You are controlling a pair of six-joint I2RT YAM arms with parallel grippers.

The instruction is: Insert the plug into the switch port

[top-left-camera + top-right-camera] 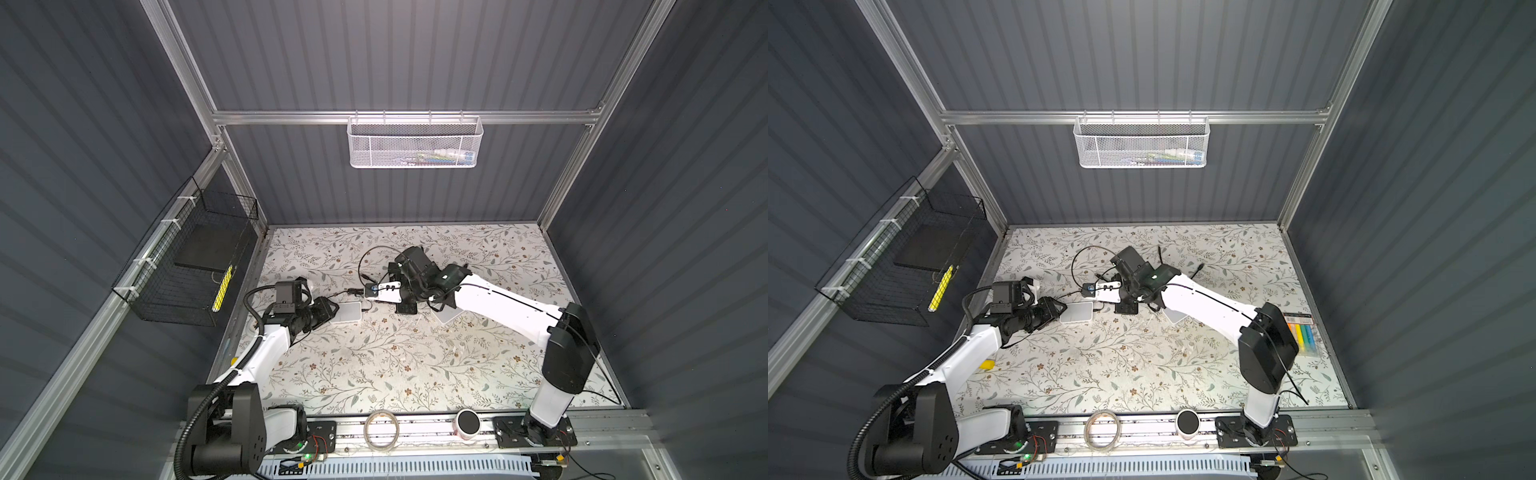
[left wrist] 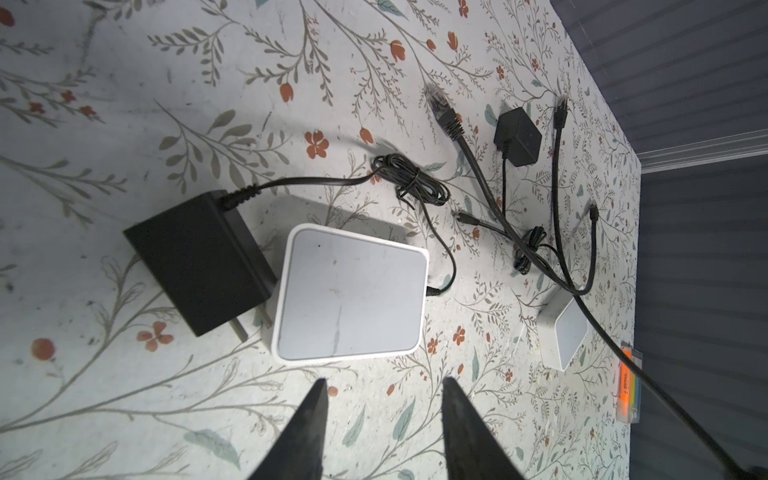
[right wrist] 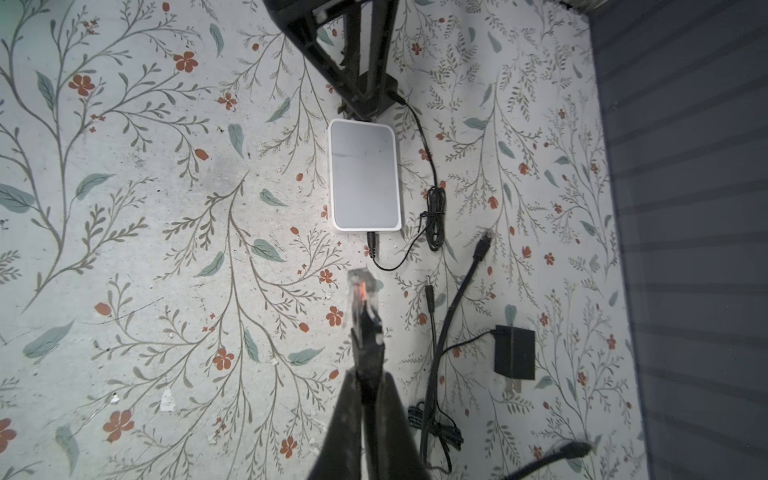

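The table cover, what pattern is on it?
Table cover: leafy branches with small red flowers; best in the left wrist view.

The floral tabletop [image 1: 374, 365] carries a white switch [image 1: 348, 312] left of centre with a black adapter [image 2: 195, 262] just beside it. Loose cables [image 2: 473, 164] lie farther back, and another white box [image 1: 445, 316] and a marker pack [image 1: 1302, 334] lie to the right.

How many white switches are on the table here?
2. One switch lies just ahead of the left end effector; the second switch lies partly under the right arm in both top views. No others show, though the arms could hide one.
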